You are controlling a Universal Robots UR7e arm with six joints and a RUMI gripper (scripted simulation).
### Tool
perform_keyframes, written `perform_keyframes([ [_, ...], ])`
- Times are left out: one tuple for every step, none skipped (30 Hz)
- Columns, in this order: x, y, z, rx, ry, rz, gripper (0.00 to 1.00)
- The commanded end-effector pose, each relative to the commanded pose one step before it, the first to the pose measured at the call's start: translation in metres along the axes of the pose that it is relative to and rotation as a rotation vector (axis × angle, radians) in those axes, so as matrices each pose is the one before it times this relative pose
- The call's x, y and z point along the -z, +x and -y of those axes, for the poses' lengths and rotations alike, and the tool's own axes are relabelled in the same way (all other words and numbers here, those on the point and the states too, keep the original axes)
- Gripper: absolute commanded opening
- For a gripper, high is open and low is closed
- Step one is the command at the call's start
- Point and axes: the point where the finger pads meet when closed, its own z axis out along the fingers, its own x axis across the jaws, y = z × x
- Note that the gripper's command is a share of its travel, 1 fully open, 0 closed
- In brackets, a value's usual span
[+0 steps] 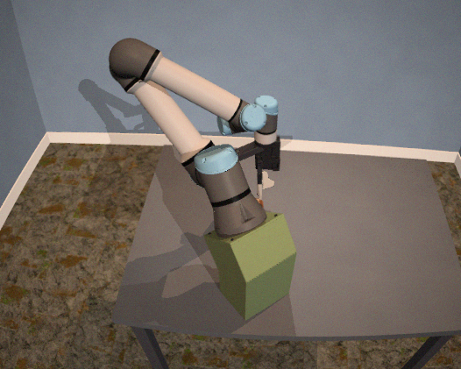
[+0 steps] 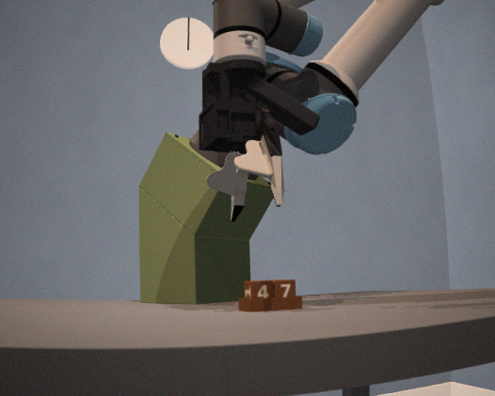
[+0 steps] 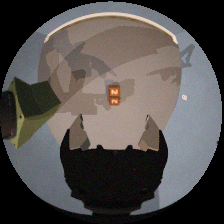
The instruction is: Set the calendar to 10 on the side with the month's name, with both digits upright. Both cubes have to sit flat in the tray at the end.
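Two brown cubes [image 2: 270, 294] sit side by side in their low tray [image 2: 247, 305] on the grey table [image 2: 124, 321], just right of my green pedestal [image 2: 171, 236]. From the exterior view, going left to right, their near faces read a small mark, then 4, then 7. My gripper [image 2: 256, 186] hangs well above them, pointing down, with its fingers spread wide apart and nothing between them. Through the wrist view the cubes [image 3: 114, 95] lie far below, between and beyond my fingertips. To the right, the table runs on toward the blue wall [image 2: 407, 184].
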Motion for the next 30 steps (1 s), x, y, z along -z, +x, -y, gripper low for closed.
perform_keyframes([
  [0.00141,0.00017,-0.00021,0.00027,-0.00045,-0.00034,1.0],
  [0.00093,0.0,0.0,0.0,0.0,0.0,1.0],
  [0.00113,0.0,0.00001,0.0,0.0,-0.00001,1.0],
  [0.00134,0.0,0.0,0.0,0.0,0.0,1.0],
  [0.00155,0.0,-0.00002,0.0,-0.00001,0.00001,1.0],
  [0.00175,0.0,0.00001,0.0,0.0,0.0,1.0],
  [0.00195,0.0,0.0,0.0,0.0,0.0,1.0],
  [0.00215,0.0,-0.00001,0.0,0.0,0.0,1.0],
  [0.00232,0.0,0.00002,0.0,0.00001,-0.00001,1.0],
  [0.00251,0.0,-0.00002,0.0,-0.00001,0.00001,1.0],
  [0.00265,0.0,0.00001,0.0,0.0,0.0,1.0],
  [0.0028,0.0,-0.00001,0.0,0.0,0.0,1.0],
  [0.00293,0.0,0.0,0.0,0.0,0.0,1.0],
  [0.00302,0.0,0.00002,0.0,0.00001,-0.00001,1.0],
  [0.00312,0.0,-0.00002,0.0,-0.00001,0.00001,1.0],
  [0.00316,0.0,0.00001,0.0,0.0,0.0,1.0],
  [0.0,0.0,0.0,0.0,0.0,0.0,1.0],
  [0.0,0.0,0.0,0.0,0.0,0.0,1.0],
  [0.00319,0.0,0.00001,0.0,0.0,0.0,1.0],
  [0.00321,0.0,-0.00001,0.0,-0.00001,0.00001,1.0],
  [0.00317,0.0,0.00001,0.0,0.0,-0.00001,1.0],
  [0.00313,0.0,0.0,0.0,0.0,0.0,1.0],
  [0.00305,0.0,-0.00001,0.0,0.0,0.0,1.0],
  [0.00293,0.0,0.00002,0.0,0.00001,-0.00001,1.0],
  [0.00281,0.0,-0.00002,0.0,-0.00001,0.00001,1.0],
  [0.00263,0.0,0.00001,0.0,0.00001,-0.00001,1.0],
  [0.00245,0.0,-0.00001,0.0,0.0,0.00001,1.0],
  [0.00223,0.0,0.00002,0.0,0.00001,-0.00001,1.0],
  [0.00202,0.0,-0.00002,0.0,-0.00001,0.00001,1.0],
  [0.00175,0.0,0.00001,0.0,0.0,-0.00001,1.0],
])
